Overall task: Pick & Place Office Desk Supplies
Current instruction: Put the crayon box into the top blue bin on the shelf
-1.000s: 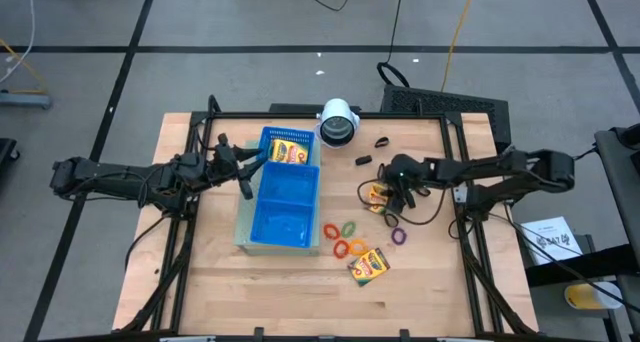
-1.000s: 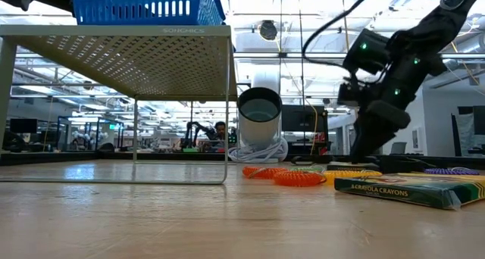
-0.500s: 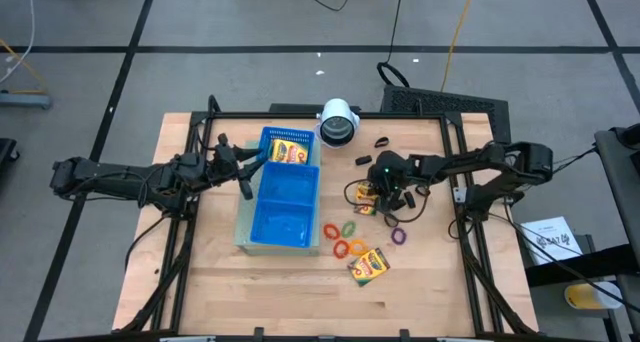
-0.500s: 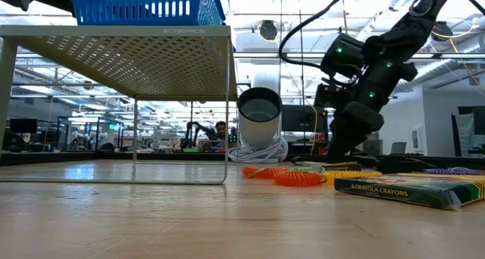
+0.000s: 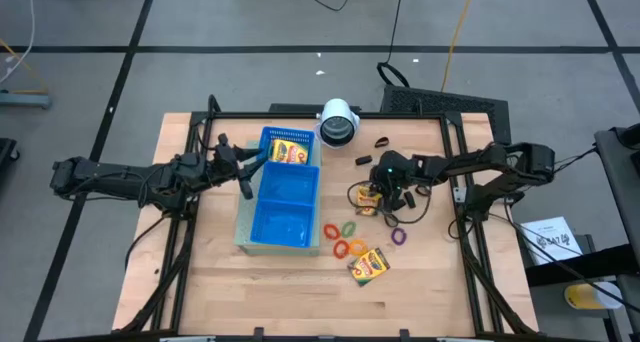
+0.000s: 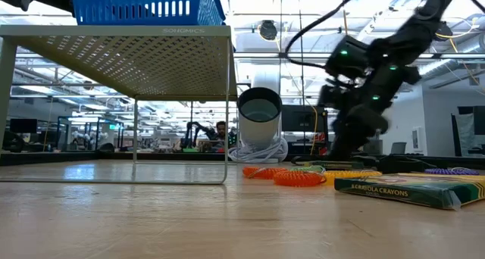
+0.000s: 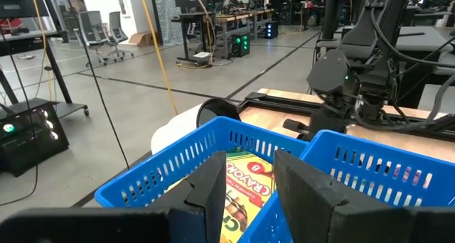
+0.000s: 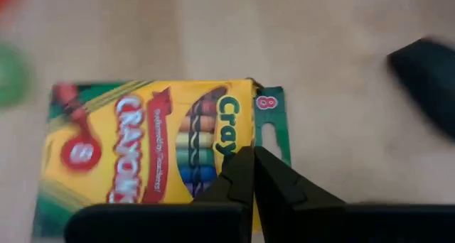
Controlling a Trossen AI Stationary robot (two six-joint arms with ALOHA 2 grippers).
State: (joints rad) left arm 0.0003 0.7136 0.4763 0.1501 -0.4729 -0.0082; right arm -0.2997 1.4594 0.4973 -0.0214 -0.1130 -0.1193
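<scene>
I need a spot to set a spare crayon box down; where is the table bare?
Bare wood lies along the near edge of the table below the blue tray, and in the near-right corner. It is crowded between the tray and the right gripper: coloured rings, crayon boxes, black clips.

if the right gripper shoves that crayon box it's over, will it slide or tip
Probably slide: the crayon box lies flat on its broad face on the wooden table, so tipping looks unlikely. It seems light and fairly stiff card, so a push off-centre may spin it. The right gripper is shut with its tips over one end, which favours such a turn.
</scene>
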